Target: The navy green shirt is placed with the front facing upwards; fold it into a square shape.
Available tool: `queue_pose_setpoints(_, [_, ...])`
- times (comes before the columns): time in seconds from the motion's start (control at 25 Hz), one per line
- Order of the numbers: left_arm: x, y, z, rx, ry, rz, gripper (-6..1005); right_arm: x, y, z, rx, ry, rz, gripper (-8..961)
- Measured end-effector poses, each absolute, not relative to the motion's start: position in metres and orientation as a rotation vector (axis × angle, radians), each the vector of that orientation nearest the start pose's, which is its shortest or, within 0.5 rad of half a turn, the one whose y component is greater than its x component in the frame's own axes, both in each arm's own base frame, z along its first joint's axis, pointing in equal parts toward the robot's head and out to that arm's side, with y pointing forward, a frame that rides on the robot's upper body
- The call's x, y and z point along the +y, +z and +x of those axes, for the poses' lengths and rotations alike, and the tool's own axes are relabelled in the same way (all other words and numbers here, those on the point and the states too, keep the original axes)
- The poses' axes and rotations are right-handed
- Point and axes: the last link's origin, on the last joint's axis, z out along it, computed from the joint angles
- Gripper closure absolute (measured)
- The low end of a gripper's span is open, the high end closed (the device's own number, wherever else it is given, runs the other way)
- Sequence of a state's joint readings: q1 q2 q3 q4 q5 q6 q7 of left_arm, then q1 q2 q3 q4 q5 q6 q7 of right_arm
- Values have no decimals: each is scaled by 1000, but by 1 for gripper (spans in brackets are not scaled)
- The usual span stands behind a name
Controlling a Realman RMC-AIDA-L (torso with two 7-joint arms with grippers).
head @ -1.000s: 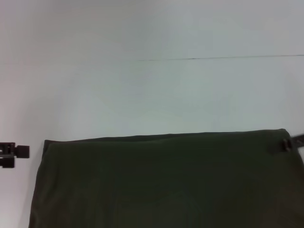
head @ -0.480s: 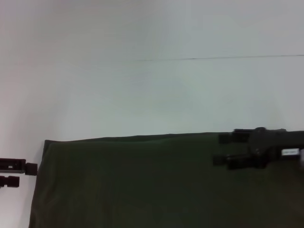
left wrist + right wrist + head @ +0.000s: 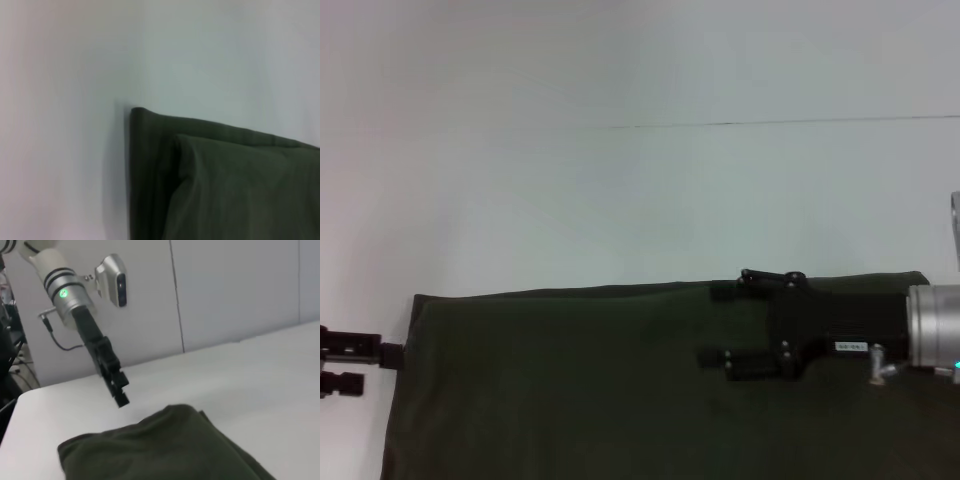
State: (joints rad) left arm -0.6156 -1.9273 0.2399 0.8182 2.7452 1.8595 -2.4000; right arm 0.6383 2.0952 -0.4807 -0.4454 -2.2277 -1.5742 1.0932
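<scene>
The table (image 3: 620, 200) is seen bare and white, with the folded shirt (image 3: 570, 390) laid flat along its near edge. The right gripper (image 3: 715, 325) is held over the shirt's far right part, jaws parted and empty. The left gripper (image 3: 375, 365) is held beside the shirt's left edge, jaws wide apart, nothing gripped.

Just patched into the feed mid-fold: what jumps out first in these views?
The navy green shirt, already folded into a dark slab, fills the near part of the white table. The right gripper, fingers open, reaches in over its far right part. The left gripper sits at the shirt's left edge.
</scene>
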Motion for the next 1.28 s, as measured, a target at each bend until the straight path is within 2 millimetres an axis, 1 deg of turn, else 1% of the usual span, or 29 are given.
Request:
queue_pose_setpoints(0.08, [305, 96, -321, -2094, -241, -2186, 107, 323, -42, 255, 403, 718, -2822, 46])
queue_pose_setpoints(0.2, [306, 91, -307, -2110, -323, -2275, 107, 325, -46, 255, 417, 717, -2805, 46])
queue_pose_setpoints(0.28, [307, 86, -303, -2118, -326, -2306, 107, 325, -48, 255, 421, 709, -2807, 46])
queue_pose_setpoints(0.32, [307, 80, -302, -2127, -304, -2317, 106, 325, -49, 255, 423, 704, -2807, 46])
queue_pose_setpoints(0.48, [309, 67, -306, -2135, -236, -2314, 107, 325, -52, 256, 435, 694, -2809, 46])
queue_pose_setpoints(0.56, [309, 64, -308, -2130, -215, -2300, 108, 324, -53, 257, 435, 690, -2812, 46])
queue_pose_setpoints(0.76, [309, 63, -315, -2121, -179, -2263, 107, 322, -53, 259, 453, 687, -2810, 46])
queue_pose_setpoints(0.8, [309, 63, -319, -2119, -145, -2241, 107, 322, -53, 259, 455, 687, -2809, 46])
queue_pose_setpoints(0.92, [309, 62, -323, -2116, -113, -2225, 107, 322, -53, 259, 457, 689, -2810, 46])
queue_pose_setpoints(1.28, [311, 63, -325, -2099, -106, -2211, 106, 321, -54, 260, 467, 692, -2809, 46])
